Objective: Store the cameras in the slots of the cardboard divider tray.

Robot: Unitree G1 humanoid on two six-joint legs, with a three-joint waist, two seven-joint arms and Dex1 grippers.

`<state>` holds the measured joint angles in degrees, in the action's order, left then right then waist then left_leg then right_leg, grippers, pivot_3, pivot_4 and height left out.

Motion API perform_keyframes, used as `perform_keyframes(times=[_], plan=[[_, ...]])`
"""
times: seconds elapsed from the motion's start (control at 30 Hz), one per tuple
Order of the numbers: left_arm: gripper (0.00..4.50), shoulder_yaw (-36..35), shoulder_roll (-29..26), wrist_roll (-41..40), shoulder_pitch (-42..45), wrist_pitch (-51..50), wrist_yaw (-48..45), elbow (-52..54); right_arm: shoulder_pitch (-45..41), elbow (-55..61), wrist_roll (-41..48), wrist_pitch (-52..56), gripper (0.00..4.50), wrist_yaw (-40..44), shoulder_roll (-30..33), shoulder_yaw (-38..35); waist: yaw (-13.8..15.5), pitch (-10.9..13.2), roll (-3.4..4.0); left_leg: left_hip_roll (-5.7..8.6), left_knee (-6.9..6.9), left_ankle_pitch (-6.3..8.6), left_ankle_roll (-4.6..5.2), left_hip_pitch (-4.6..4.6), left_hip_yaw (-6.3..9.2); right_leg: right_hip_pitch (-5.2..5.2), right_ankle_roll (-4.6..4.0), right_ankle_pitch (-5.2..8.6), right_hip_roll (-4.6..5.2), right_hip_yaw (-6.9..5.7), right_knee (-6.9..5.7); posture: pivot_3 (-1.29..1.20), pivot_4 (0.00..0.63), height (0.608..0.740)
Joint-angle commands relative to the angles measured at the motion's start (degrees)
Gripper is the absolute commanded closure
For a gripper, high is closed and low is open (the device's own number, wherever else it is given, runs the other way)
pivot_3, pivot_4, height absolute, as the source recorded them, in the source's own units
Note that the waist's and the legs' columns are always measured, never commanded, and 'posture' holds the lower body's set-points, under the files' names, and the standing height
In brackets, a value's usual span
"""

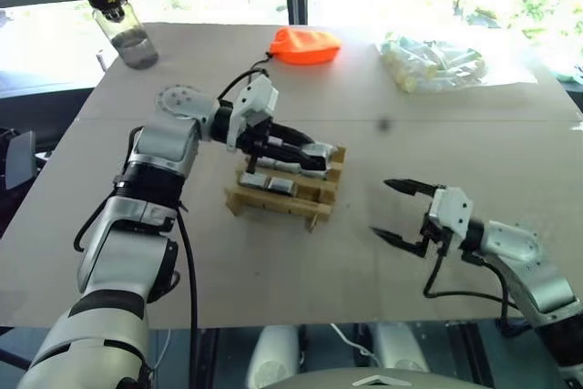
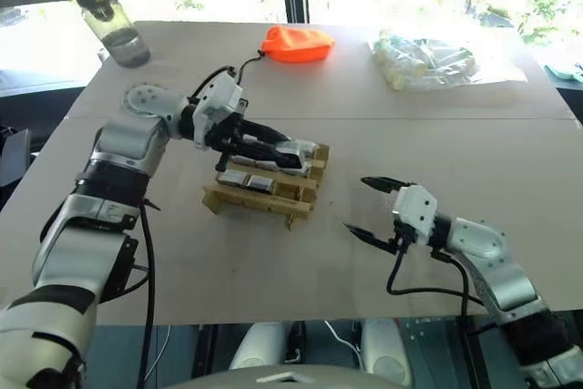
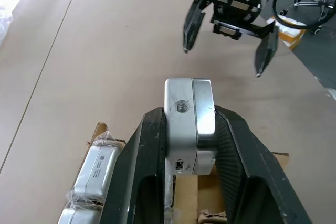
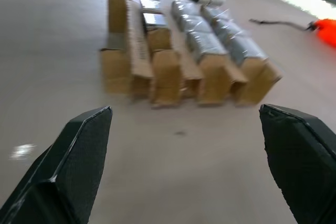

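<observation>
Head views
Table: pale brown top carrying every item listed below.
Cardboard divider tray: tan grid near the table's middle, a little toward the near edge; wrapped silver cameras lie in its slots.
Left gripper: over the tray's far side, black fingers clamped on a silver camera.
Right gripper: just above the table toward the near right corner, well apart from the tray, fingers spread wide, holding nothing.
Water bottle: upright at the far left corner.
Orange pouch: at the far edge, mid-table.
Clear bag: pale items inside, toward the far right corner.

Left wrist view
Held camera: silver casing with a small round threaded hole, pinched between both black fingers, above the tray.
Stored camera: wrapped in film, lying in a slot beside the fingers.
Right gripper: beyond, jaws apart.

Right wrist view
Tray: seen end-on, blurred; wrapped cameras fill the slots on one side.
Right fingers: far apart, the bare table between them.
</observation>
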<state>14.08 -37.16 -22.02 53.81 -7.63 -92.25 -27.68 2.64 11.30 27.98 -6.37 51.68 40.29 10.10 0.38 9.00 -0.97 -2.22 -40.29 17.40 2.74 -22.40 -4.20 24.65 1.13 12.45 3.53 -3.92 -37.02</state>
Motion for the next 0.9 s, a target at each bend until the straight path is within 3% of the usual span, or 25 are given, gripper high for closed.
perform_keyframes(times=[0.03, 0.33, 0.9], plan=[[3.78, 0.4, -1.6, -3.0, -0.8, 1.4, -0.2, 2.6, 3.7, 0.3, 5.1, 1.1, 0.05, 5.2, -0.7, -3.4, 0.2, 0.0, 0.00, 0.00, 0.00, 0.00, 0.00, -0.01, -0.01, 0.01, 0.00, 0.00, 0.00, 0.00, 0.01, 0.00, 0.150, 0.726], [3.78, 3.1, -4.0, -4.4, -4.9, 5.1, -0.2, 5.6, 6.9, -1.0, 11.4, -0.1, 0.05, 12.9, -6.9, -9.2, 0.5, 0.0, 0.00, 0.01, -0.02, 0.00, 0.01, 0.01, 0.01, -0.01, 0.00, 0.00, -0.07, 0.02, 0.02, 0.00, 0.150, 0.726], [3.78, 5.9, -3.2, -1.5, -4.5, 11.3, -0.2, 1.3, 7.5, -1.8, 9.7, -1.9, 0.05, 17.1, -11.6, -12.4, 0.5, 0.0, 0.00, 0.04, -0.02, 0.00, 0.01, 0.02, -0.01, -0.01, 0.00, 0.00, -0.07, 0.03, 0.01, 0.00, 0.150, 0.726]])
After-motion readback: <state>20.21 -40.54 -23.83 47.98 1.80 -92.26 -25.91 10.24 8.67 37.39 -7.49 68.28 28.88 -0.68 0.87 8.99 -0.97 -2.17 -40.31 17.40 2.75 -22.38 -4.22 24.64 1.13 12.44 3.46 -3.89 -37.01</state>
